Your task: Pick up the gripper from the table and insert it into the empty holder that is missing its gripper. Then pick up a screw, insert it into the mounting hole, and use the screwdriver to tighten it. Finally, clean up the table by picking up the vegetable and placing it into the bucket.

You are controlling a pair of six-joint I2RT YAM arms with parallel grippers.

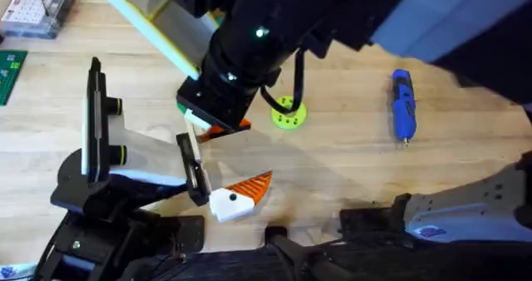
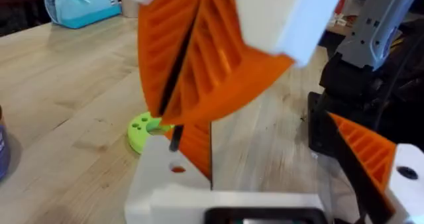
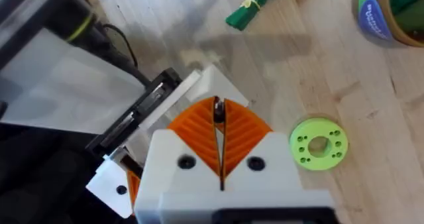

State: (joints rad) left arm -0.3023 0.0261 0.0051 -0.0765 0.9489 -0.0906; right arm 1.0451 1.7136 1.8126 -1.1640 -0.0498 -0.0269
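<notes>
Fingers (image 3: 199, 128) pinched together beside holder (image 1: 104, 148).

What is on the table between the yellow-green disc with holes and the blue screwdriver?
Nothing: in the overhead view, only bare wood lies between the yellow-green disc and the blue screwdriver.

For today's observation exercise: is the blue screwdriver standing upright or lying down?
Lying down: the screwdriver rests lengthwise on the table, nothing gripping it.

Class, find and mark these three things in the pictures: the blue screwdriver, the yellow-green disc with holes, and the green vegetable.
screwdriver (image 1: 403, 103), overhead view, middle of its blue body.
yellow-green disc (image 3: 318, 144), right wrist view, its ring face beside the centre hole.
vegetable (image 3: 254, 4), right wrist view, its green stalk.
</notes>
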